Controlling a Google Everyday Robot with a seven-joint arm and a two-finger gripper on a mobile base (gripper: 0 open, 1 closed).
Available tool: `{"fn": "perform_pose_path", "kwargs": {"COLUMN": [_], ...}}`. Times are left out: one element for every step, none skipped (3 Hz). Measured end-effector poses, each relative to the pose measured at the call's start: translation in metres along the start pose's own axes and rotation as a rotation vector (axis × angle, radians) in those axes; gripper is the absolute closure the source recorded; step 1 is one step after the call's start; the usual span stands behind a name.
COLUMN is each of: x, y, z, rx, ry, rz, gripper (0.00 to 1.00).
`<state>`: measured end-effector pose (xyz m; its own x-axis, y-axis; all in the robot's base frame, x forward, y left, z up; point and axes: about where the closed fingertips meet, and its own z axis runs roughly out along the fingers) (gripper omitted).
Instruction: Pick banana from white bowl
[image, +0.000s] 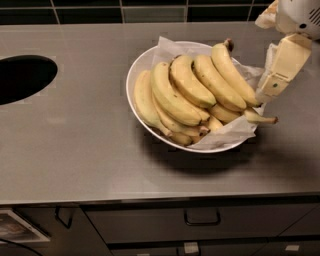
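The white bowl (141, 67), lined with crinkled white paper, stands on the counter right of centre and is full of bananas. The banana (231, 72), long and pale yellow with a dark stem tip at its far end, lies along the right side of the pile. My gripper (272, 82) hangs at the bowl's right rim, just right of that banana's near end and close to it. I cannot see it holding anything. A bunch of fatter bananas (180, 90) fills the middle. A small banana with a thin stem (260, 118) pokes out under the gripper.
The bowl stands on a grey steel counter (75, 150). A dark round opening (22, 77) is cut into the counter at the far left. A dark tiled wall runs along the back. Drawers with handles (202, 218) sit below the front edge.
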<state>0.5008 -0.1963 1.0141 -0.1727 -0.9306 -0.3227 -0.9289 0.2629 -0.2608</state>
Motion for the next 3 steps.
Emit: {"fn": "perform_pose_path", "kwargs": {"x": [-0.003,-0.002,-0.002], "y": [-0.009,-0.023,-0.023], "z": [0.007,0.013,0.013], "rx": [0.015,0.035,0.035], "ry": [-0.017,-0.033,-0.033], "rz": [0.024,0.119,0.119], "gripper": [0.00,0.00,0.00]}}
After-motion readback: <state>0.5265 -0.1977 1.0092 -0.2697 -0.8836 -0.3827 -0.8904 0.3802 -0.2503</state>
